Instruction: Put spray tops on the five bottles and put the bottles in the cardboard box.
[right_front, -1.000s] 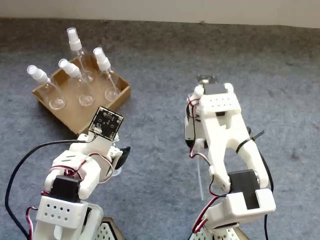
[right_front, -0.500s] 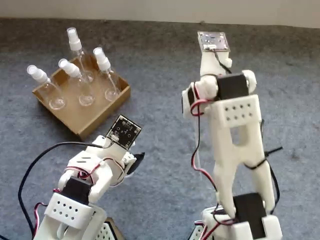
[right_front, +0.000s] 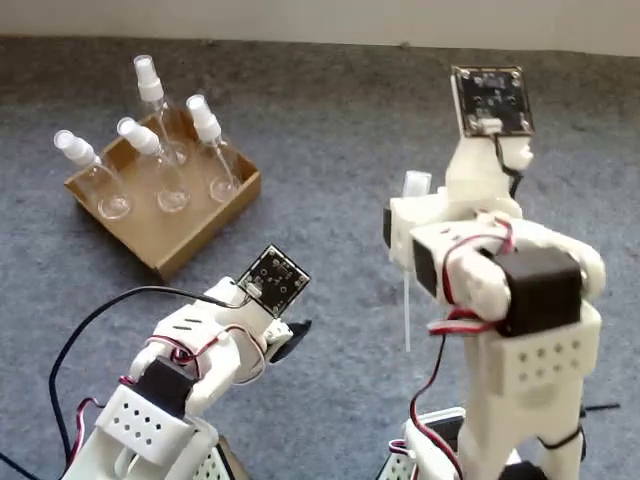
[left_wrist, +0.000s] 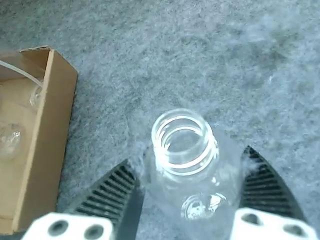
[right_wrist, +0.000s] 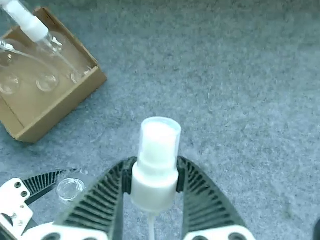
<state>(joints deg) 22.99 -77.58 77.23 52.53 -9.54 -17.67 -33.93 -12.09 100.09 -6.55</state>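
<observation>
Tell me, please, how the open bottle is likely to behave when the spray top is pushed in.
The clear bottle looks empty, so it is probably light and easily tipped by an off-centre push. Its smooth wall may slip between the left gripper's ribbed jaws. Being round, it would likely roll if laid down.

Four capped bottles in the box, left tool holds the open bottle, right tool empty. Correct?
No. The right tool is shut on a spray top, per the right wrist view. The rest holds: four capped bottles in the box, left tool on the open bottle.
</observation>
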